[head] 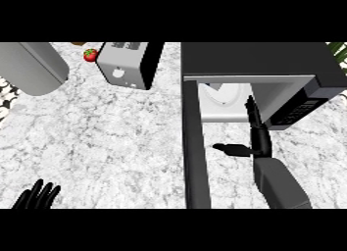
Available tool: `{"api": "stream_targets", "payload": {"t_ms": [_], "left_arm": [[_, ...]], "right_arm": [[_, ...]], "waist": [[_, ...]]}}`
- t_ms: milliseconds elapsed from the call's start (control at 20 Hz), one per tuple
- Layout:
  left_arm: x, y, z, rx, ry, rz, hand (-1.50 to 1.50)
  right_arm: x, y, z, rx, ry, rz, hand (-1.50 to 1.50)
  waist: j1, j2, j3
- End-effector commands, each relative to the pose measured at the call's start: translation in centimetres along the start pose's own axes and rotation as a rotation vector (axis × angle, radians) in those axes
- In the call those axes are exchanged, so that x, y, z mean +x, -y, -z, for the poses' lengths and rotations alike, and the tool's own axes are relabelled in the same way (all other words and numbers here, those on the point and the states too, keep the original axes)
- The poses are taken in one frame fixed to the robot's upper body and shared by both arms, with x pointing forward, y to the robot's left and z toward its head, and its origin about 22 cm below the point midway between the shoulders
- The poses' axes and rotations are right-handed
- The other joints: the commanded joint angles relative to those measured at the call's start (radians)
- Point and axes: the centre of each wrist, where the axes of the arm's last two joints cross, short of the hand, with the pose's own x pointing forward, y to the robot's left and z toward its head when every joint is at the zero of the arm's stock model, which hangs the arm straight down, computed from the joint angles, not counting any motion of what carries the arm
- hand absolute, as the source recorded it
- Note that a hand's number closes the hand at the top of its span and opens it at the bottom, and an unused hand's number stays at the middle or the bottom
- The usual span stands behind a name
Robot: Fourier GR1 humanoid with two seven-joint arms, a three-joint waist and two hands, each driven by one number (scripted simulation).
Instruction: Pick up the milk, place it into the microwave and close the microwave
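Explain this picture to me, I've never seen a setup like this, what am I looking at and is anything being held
You are looking steeply down from a robot's head at a marble kitchen counter. The grey forearms ending in black hands belong to the robot. Its right hand stretches with straight fingers into the open microwave, whose door swings out toward you. Something white sits inside; I cannot tell whether it is the milk. The left hand rests open at the lower left edge. A toaster, a tomato and a grey rounded object stand further back. Neither hand visibly holds anything.

marble counter (97, 132), microwave (263, 59), toaster (126, 63), tomato (91, 55)
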Motion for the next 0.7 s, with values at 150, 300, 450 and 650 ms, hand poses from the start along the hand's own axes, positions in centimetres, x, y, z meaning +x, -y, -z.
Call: {"api": "stream_targets", "payload": {"t_ms": [150, 300, 450, 650], "left_arm": [[0.3, 1.8, 2.1, -0.112, 0.0, -0.022, -1.5], [-0.6, 3.2, 2.9, -0.183, -0.02, 0.013, -1.5], [-0.3, 3.9, 4.7, -0.203, -0.016, 0.039, 1.5], [-1.2, 5.3, 7.0, -0.259, -0.029, 0.068, 1.5]], "right_arm": [[-0.1, 1.0, -4.0, 0.047, 0.039, 0.126, -1.5], [0.0, 1.9, -6.8, 0.035, 0.023, 0.105, -1.5], [0.4, 4.0, -10.2, 0.009, 0.043, 0.153, -1.5], [3.0, 6.7, -10.4, -0.036, 0.08, 0.21, -1.5]], "waist": [[-0.021, -0.005, -0.002], [-0.023, -0.007, -0.002], [-0.03, -0.005, -0.002], [-0.017, 0.001, -0.001]]}}
